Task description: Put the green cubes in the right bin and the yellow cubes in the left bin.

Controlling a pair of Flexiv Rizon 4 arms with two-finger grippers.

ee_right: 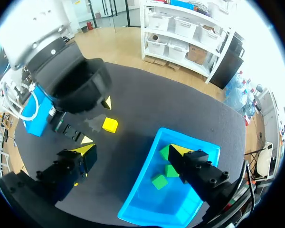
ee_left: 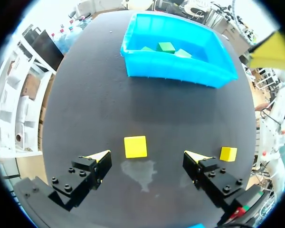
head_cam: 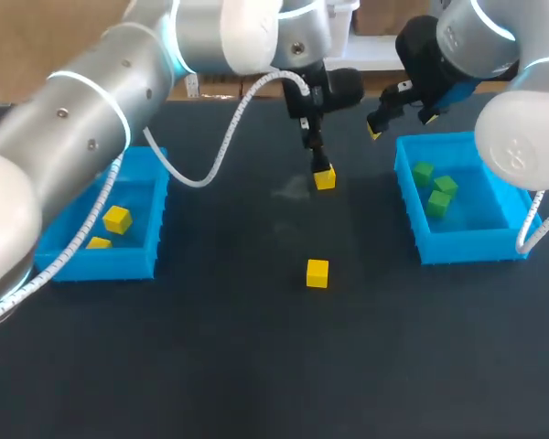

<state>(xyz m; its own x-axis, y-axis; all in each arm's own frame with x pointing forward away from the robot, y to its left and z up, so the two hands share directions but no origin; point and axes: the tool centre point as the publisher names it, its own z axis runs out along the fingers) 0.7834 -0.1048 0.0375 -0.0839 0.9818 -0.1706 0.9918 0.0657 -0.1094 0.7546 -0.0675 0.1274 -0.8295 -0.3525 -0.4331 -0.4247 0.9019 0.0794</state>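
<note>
Nearest the head camera, the left arm (head_cam: 73, 119) stretched from lower left to top centre, its left gripper (head_cam: 316, 157) over a yellow cube (head_cam: 325, 178); a second yellow cube (head_cam: 317, 273) lay mid-frame. Two more yellow cubes (head_cam: 117, 219) sat in the left bin (head_cam: 110, 267), three green cubes (head_cam: 437, 203) in the right bin (head_cam: 467, 247). From the left wrist, the released fingers flanked the yellow cube without touching. From the right wrist, the right gripper (ee_right: 133, 151) hung spread and empty above the right bin.
</note>
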